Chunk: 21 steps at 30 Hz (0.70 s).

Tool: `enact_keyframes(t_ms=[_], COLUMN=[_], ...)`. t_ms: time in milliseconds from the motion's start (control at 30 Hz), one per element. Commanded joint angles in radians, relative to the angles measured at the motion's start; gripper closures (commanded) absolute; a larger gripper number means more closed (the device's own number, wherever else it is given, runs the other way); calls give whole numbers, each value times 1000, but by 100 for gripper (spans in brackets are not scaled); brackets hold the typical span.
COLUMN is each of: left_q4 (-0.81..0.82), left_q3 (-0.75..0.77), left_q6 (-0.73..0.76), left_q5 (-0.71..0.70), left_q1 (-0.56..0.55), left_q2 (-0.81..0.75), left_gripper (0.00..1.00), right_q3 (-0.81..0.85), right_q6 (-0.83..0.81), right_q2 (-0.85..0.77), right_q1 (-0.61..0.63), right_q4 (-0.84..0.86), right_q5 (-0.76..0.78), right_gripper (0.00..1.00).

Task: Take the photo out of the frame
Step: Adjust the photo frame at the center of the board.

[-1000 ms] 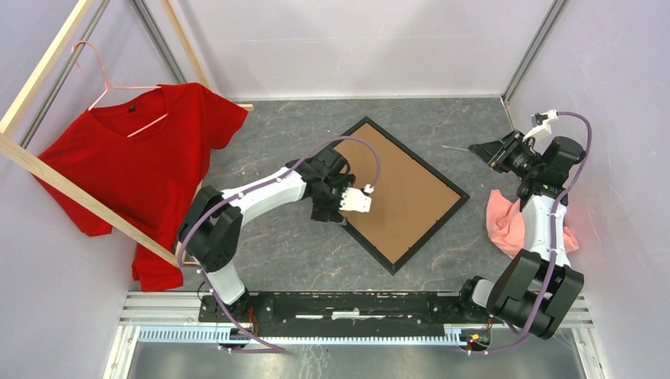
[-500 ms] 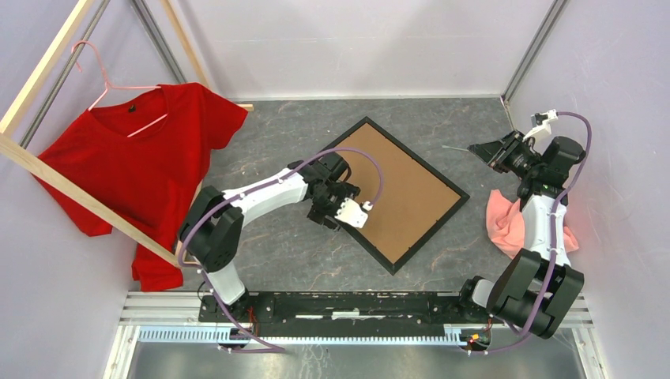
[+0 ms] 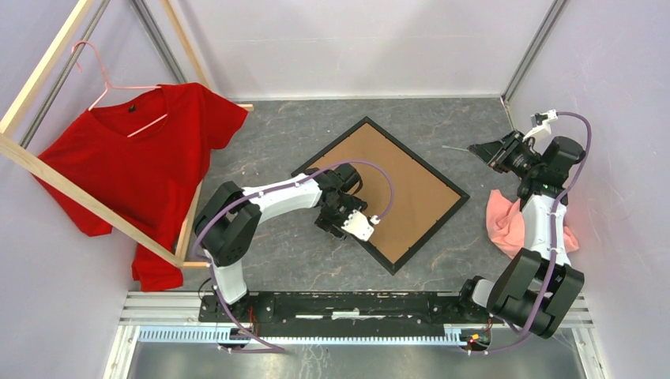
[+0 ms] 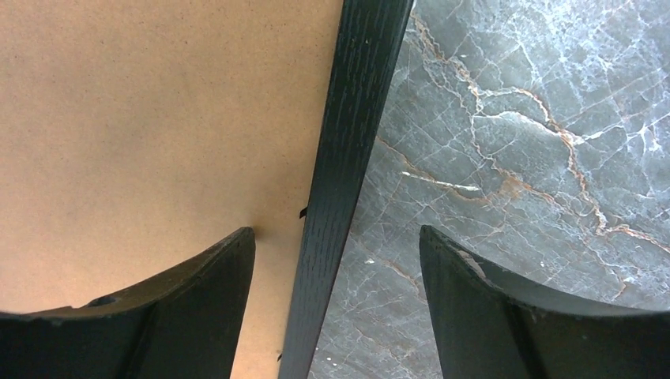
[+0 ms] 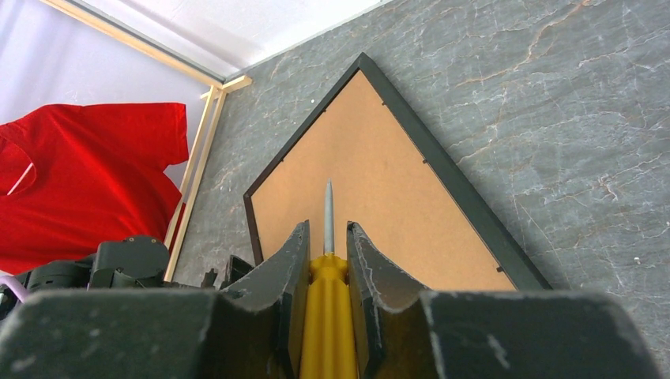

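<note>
- The left gripper (image 4: pixel 336 237) is spread wide, straddling the frame (image 4: pixel 348 142) at its near-left rail, with both fingers clear of it.
- The right gripper (image 5: pixel 325 233), raised at the right, clamps a screwdriver (image 5: pixel 327 300).
- The frame lies face down on the table (image 3: pixel 276 253), backing (image 3: pixel 399 185) up; the photo is hidden.

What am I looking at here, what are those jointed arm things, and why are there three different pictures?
These are two robot arms bolted to the near edge of a grey marbled table. One picture looks down from above. The other two come from a small camera on each arm's wrist, so you see its own jaws up close.

On the table lies a black picture frame, face down, with its brown backing board up. A red T-shirt hangs at the left, and a pink cloth lies by the right arm.

The left arm has its jaws open, one on either side of the frame's edge. The right arm's jaws grip a yellow-handled screwdriver, away from the frame.
</note>
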Motion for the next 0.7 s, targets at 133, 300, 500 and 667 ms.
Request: enact_keyframes(t_ms=[133,300,500,667], left_q4=[16,27,30,39], left_q3=[-18,-31,-38,-41], left_q6=[-2,-18,-32,-45], left_q5=[20,25,9,6], left_q1=[-31,-45,-50,-52], left_q2=[-30,-48,-52,-54], left_gripper=[25,31,42,62], right_q3=[13,13,13,13], right_q6=[6,9,8,9], right_q2=[5,4,6,8], right_q1=[-5,-5,-5,-5], right_q4=[36,35,35,35], right_q5=[-24,-24,-26,-28], right_gripper=[100,100,100,100])
